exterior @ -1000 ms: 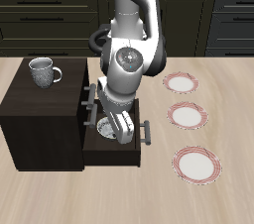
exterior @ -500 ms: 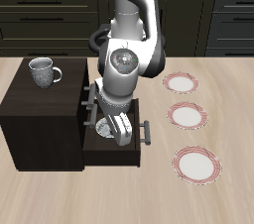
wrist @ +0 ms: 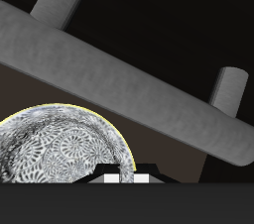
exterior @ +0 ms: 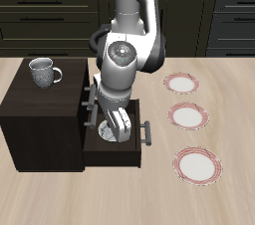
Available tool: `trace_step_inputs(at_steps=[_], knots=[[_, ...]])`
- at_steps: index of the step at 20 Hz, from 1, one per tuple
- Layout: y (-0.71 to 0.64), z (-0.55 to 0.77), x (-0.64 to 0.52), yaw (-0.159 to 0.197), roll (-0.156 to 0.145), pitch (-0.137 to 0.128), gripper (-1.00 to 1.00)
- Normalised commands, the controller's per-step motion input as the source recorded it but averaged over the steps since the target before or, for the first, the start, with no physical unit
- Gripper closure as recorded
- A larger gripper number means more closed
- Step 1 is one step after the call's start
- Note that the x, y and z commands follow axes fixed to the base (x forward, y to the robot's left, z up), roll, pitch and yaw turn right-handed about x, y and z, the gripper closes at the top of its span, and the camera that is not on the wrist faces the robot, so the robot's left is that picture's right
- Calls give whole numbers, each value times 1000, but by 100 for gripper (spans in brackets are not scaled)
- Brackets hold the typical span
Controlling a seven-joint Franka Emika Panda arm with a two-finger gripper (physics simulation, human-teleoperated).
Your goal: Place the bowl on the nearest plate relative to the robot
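Observation:
The bowl (exterior: 105,131) lies in the open drawer (exterior: 115,149) of the dark cabinet; its speckled inside fills much of the wrist view (wrist: 60,151). My gripper (exterior: 113,132) reaches down into the drawer and sits at the bowl's rim. In the wrist view the fingertips (wrist: 112,176) stand close together on that rim, so the gripper (wrist: 129,176) looks shut on the bowl. Three striped-rim plates lie in a row beside the cabinet. The plate (exterior: 182,83) farthest back is the one nearest my base.
A grey mug (exterior: 42,72) stands on top of the cabinet (exterior: 40,105). A closed upper drawer's grey handle bar (wrist: 129,89) crosses the wrist view. Two more plates, one in the middle (exterior: 187,116) and one near the front edge (exterior: 198,165), lie on the table.
The arm has leaned slightly sideways over the drawer; the gripper stays at the bowl's rim. The bowl has hardly moved.

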Motion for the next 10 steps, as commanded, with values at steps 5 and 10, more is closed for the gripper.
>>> trace_step_inputs(at_steps=[5, 10], knots=[[281, 291, -29, 52, 55, -52, 100], [219, 734, -164, 86, 56, -125, 100]])
